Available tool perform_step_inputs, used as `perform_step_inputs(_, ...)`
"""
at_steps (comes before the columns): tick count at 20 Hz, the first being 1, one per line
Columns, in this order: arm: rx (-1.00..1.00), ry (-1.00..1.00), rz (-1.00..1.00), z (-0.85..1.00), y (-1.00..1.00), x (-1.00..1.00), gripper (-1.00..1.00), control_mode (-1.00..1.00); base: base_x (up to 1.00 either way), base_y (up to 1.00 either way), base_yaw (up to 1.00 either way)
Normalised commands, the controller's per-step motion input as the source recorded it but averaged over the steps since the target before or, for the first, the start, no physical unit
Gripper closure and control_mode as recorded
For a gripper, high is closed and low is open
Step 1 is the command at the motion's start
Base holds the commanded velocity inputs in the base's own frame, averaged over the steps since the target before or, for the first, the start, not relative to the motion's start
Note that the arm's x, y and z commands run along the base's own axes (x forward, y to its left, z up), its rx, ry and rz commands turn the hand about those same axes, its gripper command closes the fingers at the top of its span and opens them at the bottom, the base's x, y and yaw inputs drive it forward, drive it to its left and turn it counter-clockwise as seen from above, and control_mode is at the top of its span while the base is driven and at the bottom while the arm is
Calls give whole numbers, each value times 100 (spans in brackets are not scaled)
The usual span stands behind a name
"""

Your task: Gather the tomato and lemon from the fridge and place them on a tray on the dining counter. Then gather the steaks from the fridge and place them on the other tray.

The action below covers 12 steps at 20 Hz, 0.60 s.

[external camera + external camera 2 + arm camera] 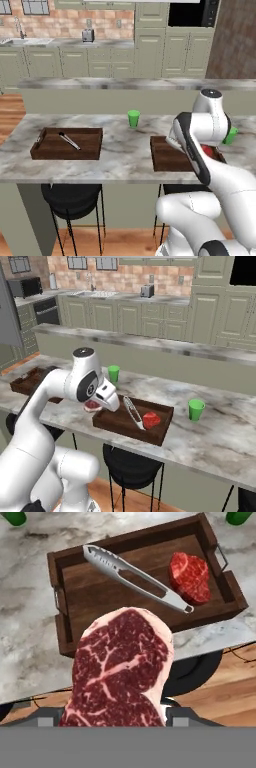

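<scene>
Metal tongs (pixel 137 578) lie in a tray; green cups (pixel 133 119) stand nearby.

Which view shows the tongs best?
The hand view: the tongs lie in full across the tray, beside a steak. The right base view shows them smaller, next to the gripper. The left base view shows the other tray's tongs.

Steak (pixel 151 420) and tongs (pixel 133 411) in wooden tray (pixel 161 406) on dining counter (pixel 220 438), two green cups (pixel 196 409).

red white-marbled steak (pixel 120 672), dark brown tray (pixel 75 567), silver tongs (pixel 135 577), green cups (pixel 196 409)
</scene>
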Motion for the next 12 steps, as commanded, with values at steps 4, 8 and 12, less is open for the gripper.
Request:
perform_step_inputs(4,1,0,-3,-30,-15,42,100,-100,0,0,0)
perform_step_inputs(8,0,1,-3,-32,-13,43,100,-100,0,0,0)
perform_step_inputs(12,0,2,-2,-33,-10,44,100,-100,0,0,0)
